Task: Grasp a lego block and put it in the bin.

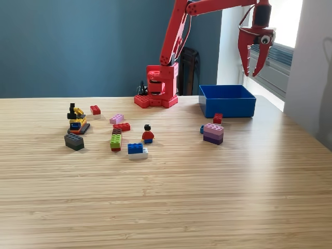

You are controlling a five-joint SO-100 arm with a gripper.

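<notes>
The blue bin (226, 101) sits at the back of the wooden table, on the exterior view's right. My red gripper (251, 71) hangs just above the bin's right end, fingers pointing down. The jaws stand slightly apart with nothing visible between them. Lego blocks lie scattered on the table: a small red block (218, 118) just in front of the bin, a pink and purple stack (213, 133), a blue block on a white one (137, 149), a green block (115, 141), a red block (122, 126) and a dark grey block (74, 141).
The arm's red base (157, 88) stands left of the bin. A minifigure (148, 134) stands mid-table. A yellow and black build (77, 120) sits at the left, with a red block (95, 109) and a pink block (116, 119) nearby. A window is behind the gripper.
</notes>
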